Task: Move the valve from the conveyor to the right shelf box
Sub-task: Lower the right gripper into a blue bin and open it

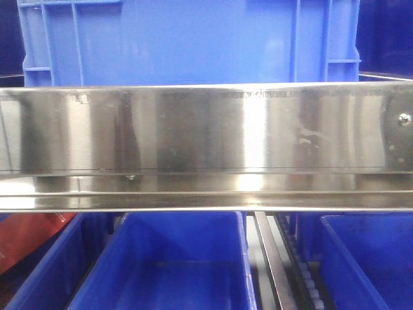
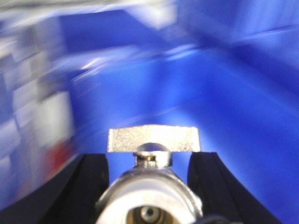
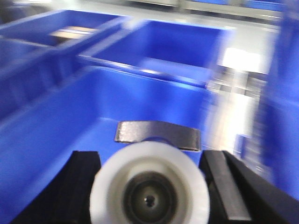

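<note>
Left fingers [image 2: 91, 186] clamp a metal valve [image 2: 149, 191] by its round body, handle forward, over a blue box [image 2: 224, 107]. Right fingers [image 3: 84, 177] grip a second valve [image 3: 149, 186] above an open bin [image 3: 51, 130], with neighbouring bins [image 3: 182, 46] just behind. Both wrist views are blurred. A hurried or off-centre release would likely bounce a valve off a wall or into the wrong bin. The conveyor is partly in view.
</note>
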`<state>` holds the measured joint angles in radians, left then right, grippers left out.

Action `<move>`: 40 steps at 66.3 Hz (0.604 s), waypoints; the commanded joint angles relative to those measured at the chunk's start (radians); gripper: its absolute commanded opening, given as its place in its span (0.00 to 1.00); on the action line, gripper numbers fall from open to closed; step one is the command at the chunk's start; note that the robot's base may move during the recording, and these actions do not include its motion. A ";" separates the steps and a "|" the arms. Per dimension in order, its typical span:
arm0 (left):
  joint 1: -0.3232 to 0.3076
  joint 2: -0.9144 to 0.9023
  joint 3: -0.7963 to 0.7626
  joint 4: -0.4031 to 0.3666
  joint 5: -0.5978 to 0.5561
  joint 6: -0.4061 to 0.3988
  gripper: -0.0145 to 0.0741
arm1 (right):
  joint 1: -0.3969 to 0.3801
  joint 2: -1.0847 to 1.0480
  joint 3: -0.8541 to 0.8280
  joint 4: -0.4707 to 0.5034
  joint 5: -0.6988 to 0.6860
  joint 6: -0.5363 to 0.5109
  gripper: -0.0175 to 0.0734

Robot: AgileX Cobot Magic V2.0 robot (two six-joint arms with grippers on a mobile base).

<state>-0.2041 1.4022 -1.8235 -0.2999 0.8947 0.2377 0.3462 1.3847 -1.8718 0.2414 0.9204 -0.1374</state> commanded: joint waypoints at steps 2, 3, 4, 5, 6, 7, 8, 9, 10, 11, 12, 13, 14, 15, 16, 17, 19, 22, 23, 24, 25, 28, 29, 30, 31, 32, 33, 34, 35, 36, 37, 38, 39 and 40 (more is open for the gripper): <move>-0.083 0.082 -0.077 0.003 -0.047 0.008 0.04 | 0.059 0.077 -0.064 0.008 -0.068 -0.011 0.02; -0.094 0.095 -0.085 0.016 -0.047 0.008 0.04 | 0.066 0.088 -0.069 0.008 -0.070 -0.011 0.02; -0.104 0.114 -0.093 0.023 -0.047 0.008 0.04 | 0.072 0.099 -0.074 0.008 -0.070 -0.011 0.02; -0.115 0.120 -0.100 0.027 -0.047 0.008 0.04 | 0.078 0.115 -0.074 0.008 -0.072 -0.011 0.02; -0.129 0.145 -0.109 0.044 -0.047 0.008 0.04 | 0.086 0.125 -0.076 0.008 -0.076 -0.011 0.02; -0.141 0.158 -0.117 0.059 -0.047 0.008 0.04 | 0.092 0.139 -0.076 0.008 -0.082 -0.011 0.02; -0.145 0.170 -0.119 0.065 -0.047 0.008 0.04 | 0.094 0.150 -0.076 0.008 -0.084 -0.011 0.02; -0.156 0.181 -0.127 0.075 -0.047 0.008 0.04 | 0.097 0.159 -0.076 0.008 -0.084 -0.011 0.02; -0.163 0.193 -0.130 0.086 -0.047 0.008 0.04 | 0.099 0.174 -0.076 0.008 -0.084 -0.011 0.02; -0.170 0.204 -0.133 0.096 -0.047 0.008 0.04 | 0.099 0.179 -0.076 0.008 -0.084 -0.011 0.02; -0.175 0.215 -0.134 0.109 -0.047 0.008 0.04 | 0.103 0.189 -0.076 0.006 -0.084 -0.011 0.02; -0.180 0.230 -0.135 0.116 -0.047 0.008 0.04 | 0.104 0.199 -0.076 0.006 -0.084 -0.013 0.02; -0.182 0.240 -0.135 0.121 -0.047 0.008 0.04 | 0.104 0.214 -0.076 0.006 -0.084 -0.013 0.02; -0.185 0.250 -0.135 0.123 -0.047 0.008 0.04 | 0.104 0.223 -0.076 0.006 -0.084 -0.013 0.02; -0.190 0.264 -0.135 0.126 -0.047 0.008 0.04 | 0.104 0.238 -0.076 0.006 -0.081 -0.013 0.02; -0.190 0.273 -0.135 0.126 -0.045 0.008 0.04 | 0.104 0.247 -0.076 0.006 -0.081 -0.013 0.02; -0.190 0.286 -0.135 0.126 -0.044 0.008 0.04 | 0.104 0.265 -0.076 0.006 -0.076 -0.013 0.02; -0.190 0.315 -0.135 0.124 -0.036 0.008 0.04 | 0.104 0.289 -0.076 0.006 -0.072 -0.013 0.02; -0.190 0.322 -0.135 0.124 -0.031 0.008 0.04 | 0.104 0.296 -0.076 0.006 -0.071 -0.013 0.02; -0.190 0.330 -0.135 0.124 -0.028 0.008 0.04 | 0.104 0.303 -0.076 0.006 -0.069 -0.013 0.02; -0.190 0.336 -0.135 0.124 -0.028 0.008 0.04 | 0.104 0.310 -0.076 0.006 -0.067 -0.013 0.02; -0.190 0.354 -0.135 0.124 -0.020 0.008 0.04 | 0.104 0.329 -0.076 0.006 -0.064 -0.013 0.02; -0.190 0.361 -0.135 0.124 -0.018 0.008 0.04 | 0.104 0.334 -0.076 0.006 -0.061 -0.013 0.02; -0.190 0.365 -0.135 0.124 -0.015 0.008 0.04 | 0.104 0.337 -0.076 0.006 -0.061 -0.013 0.02; -0.190 0.370 -0.135 0.124 -0.015 0.008 0.04 | 0.104 0.345 -0.076 0.006 -0.059 -0.013 0.02; -0.190 0.375 -0.135 0.124 -0.015 0.008 0.04 | 0.104 0.350 -0.076 0.006 -0.059 -0.013 0.02; -0.190 0.379 -0.135 0.126 -0.013 0.008 0.04 | 0.104 0.354 -0.076 0.006 -0.059 -0.013 0.02; -0.190 0.381 -0.135 0.126 -0.013 0.006 0.04 | 0.104 0.356 -0.076 0.006 -0.057 -0.013 0.02; -0.190 0.387 -0.135 0.126 -0.011 0.006 0.04 | 0.104 0.362 -0.076 0.006 -0.057 -0.013 0.02; -0.190 0.391 -0.135 0.126 -0.011 0.006 0.04 | 0.104 0.366 -0.076 0.006 -0.055 -0.013 0.03; -0.190 0.395 -0.135 0.126 -0.009 0.006 0.04 | 0.104 0.370 -0.076 0.006 -0.055 -0.013 0.03; -0.190 0.398 -0.135 0.126 -0.009 0.006 0.04 | 0.104 0.373 -0.076 0.006 -0.055 -0.013 0.03; -0.190 0.401 -0.135 0.126 -0.009 0.006 0.04 | 0.104 0.376 -0.076 0.006 -0.052 -0.013 0.04; -0.190 0.404 -0.135 0.126 -0.006 0.006 0.04 | 0.104 0.380 -0.076 0.006 -0.050 -0.013 0.05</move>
<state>-0.3890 1.8067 -1.9417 -0.1661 0.9147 0.2425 0.4493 1.7657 -1.9311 0.2451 0.9131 -0.1429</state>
